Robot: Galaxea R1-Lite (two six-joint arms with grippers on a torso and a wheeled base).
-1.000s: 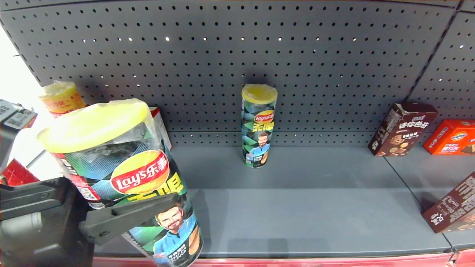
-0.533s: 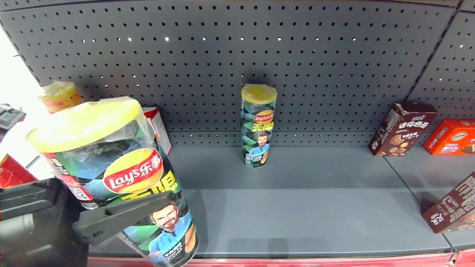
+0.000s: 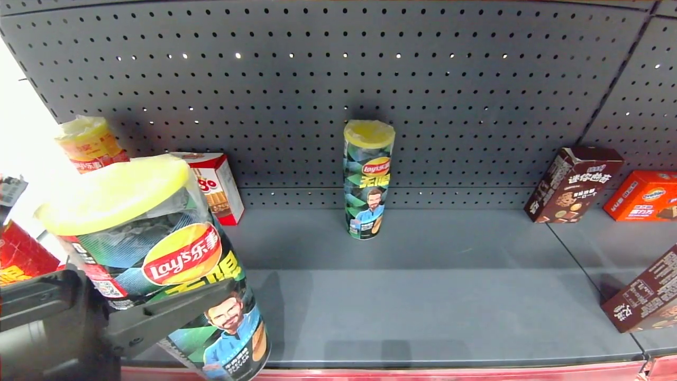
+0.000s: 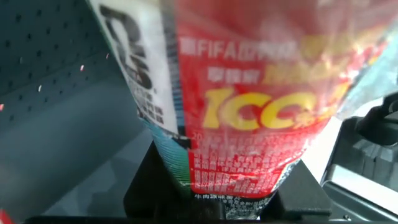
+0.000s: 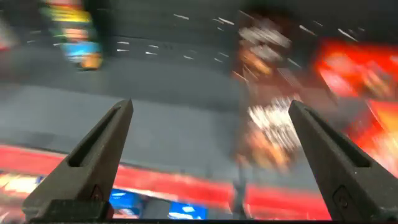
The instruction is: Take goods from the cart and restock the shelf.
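Note:
A tall chips can with a yellow lid and plastic wrap hangs tilted at the lower left, over the front edge of the grey shelf. My left gripper is shut on its middle, with one dark finger across the front. The left wrist view shows the same can close up, clamped in my left gripper. A matching can stands upright at the back centre of the shelf. My right gripper is open and holds nothing, facing the shelf front.
A red-and-white box and a yellow-topped can stand at the back left. Two brown boxes and an orange box sit at the right. The shelf floor around the standing can is bare.
The held can has shifted left and slightly down with my left gripper, uncovering the red-and-white box behind it. The goods on the shelf have not moved.

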